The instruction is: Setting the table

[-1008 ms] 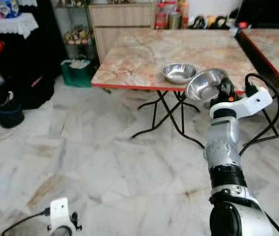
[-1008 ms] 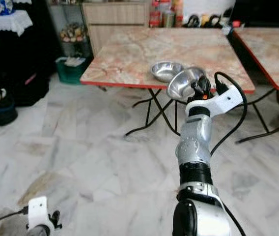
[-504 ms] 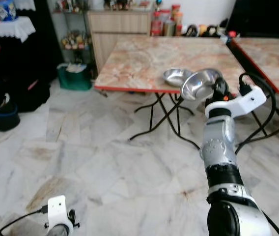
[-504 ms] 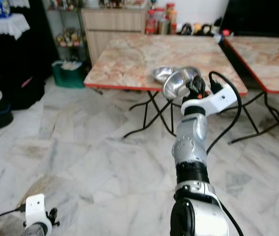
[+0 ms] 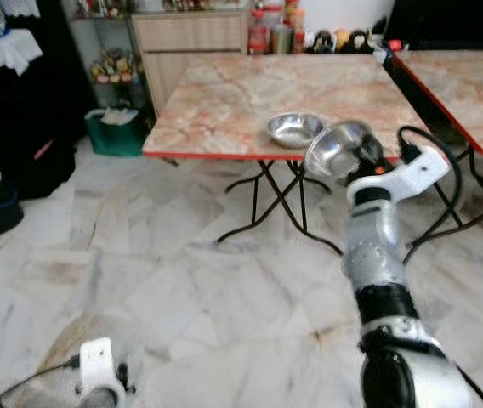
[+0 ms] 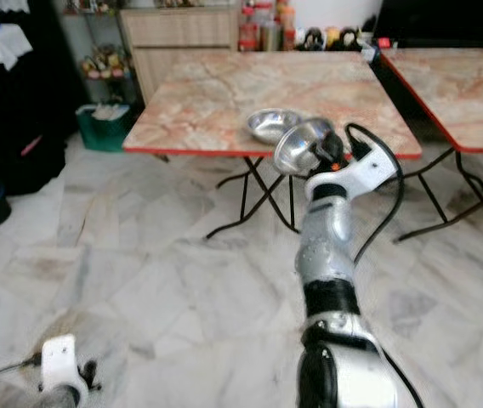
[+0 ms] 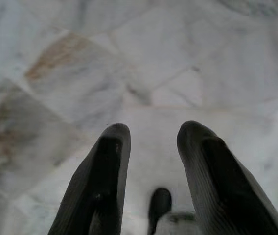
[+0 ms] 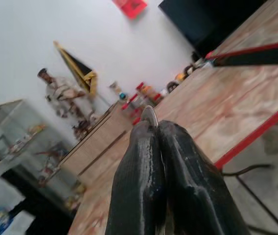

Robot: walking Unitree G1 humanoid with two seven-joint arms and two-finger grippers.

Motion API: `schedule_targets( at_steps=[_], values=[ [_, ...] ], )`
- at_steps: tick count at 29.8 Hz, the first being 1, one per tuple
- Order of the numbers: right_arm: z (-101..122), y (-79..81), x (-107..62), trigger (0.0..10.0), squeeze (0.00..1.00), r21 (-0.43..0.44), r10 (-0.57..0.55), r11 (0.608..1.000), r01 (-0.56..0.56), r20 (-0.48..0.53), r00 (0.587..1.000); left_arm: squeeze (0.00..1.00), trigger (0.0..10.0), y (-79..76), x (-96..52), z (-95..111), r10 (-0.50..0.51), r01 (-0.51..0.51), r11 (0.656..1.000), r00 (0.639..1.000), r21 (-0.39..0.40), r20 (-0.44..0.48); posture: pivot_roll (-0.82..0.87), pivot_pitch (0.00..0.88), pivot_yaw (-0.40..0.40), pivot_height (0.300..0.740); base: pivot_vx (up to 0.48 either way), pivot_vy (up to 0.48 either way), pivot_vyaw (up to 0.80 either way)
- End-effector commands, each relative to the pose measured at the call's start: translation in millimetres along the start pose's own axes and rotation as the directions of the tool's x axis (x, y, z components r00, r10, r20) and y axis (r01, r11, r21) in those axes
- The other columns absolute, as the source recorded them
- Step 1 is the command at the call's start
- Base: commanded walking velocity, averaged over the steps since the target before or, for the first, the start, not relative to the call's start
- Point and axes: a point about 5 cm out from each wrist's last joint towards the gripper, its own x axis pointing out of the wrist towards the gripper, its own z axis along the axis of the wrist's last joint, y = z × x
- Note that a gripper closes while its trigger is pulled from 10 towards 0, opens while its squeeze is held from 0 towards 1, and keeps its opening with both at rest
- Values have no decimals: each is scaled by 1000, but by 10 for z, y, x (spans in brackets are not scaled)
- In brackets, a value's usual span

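The right gripper (image 5: 366,154) is up in front of the robot, its black fingers (image 8: 151,166) pressed tight together on the rim of a steel bowl (image 5: 336,148), which tilts with its hollow facing back toward the robot. The bowl hangs in the air right at the near edge of the marble-topped folding table (image 5: 224,93), just over the red trim. On the table sits a second steel bowl (image 5: 295,128), upright, close to that near edge and just beside the held one. A black cable (image 5: 446,178) loops off the right wrist. From the wrist camera a thin sliver of the bowl's rim (image 8: 150,116) pokes out past the clenched fingertips, with the table top running away beyond it. A second marble table (image 5: 467,85) stands to the right, apart from the first. Down low on the left, the left gripper (image 7: 151,147) hangs idle over the marble floor (image 5: 165,280), its two fingers spread and holding nothing. A green bin (image 5: 115,130) sits by the far left corner of the table.
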Motion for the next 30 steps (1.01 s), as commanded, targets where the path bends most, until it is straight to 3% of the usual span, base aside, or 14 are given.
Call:
schedule_targets(
  at_steps=[1, 12, 18, 23, 30],
  values=[
    [-80, 242, 15, 10000, 0, 22, 64, 998, -63, -24, 998, 0, 10000, 114, -12, -31, 30, -29, 1000, 999, 5, -17, 103, 0, 9, 728, 371, 0, 0],
    [-100, 239, 25, 10000, 0, 22, 62, 998, -61, -38, 997, 0, 10000, 111, -14, -41, 32, -31, 1000, 999, 3, -22, 103, 0, 7, 728, 373, 0, 0],
    [-108, 272, 15, 10000, 0, -59, 86, 994, -88, -39, 996, 0, 10000, 114, -14, -42, 28, -28, 1000, 999, 8, -22, 95, 0, 10, 728, 374, 0, 0],
    [-118, 266, 8, 10000, 0, -70, 91, 993, -94, -46, 995, 0, 10000, 101, -15, -47, 25, -25, 1000, 999, 9, -24, 90, 0, 8, 728, 375, 0, 648],
    [-140, 257, 6, 10000, 0, -62, 79, 995, -83, -59, 995, 0, 10000, 69, -18, -67, 15, -14, 1000, 999, 15, -31, 85, 0, 5, 728, 375, 0, 0]
  ],
)
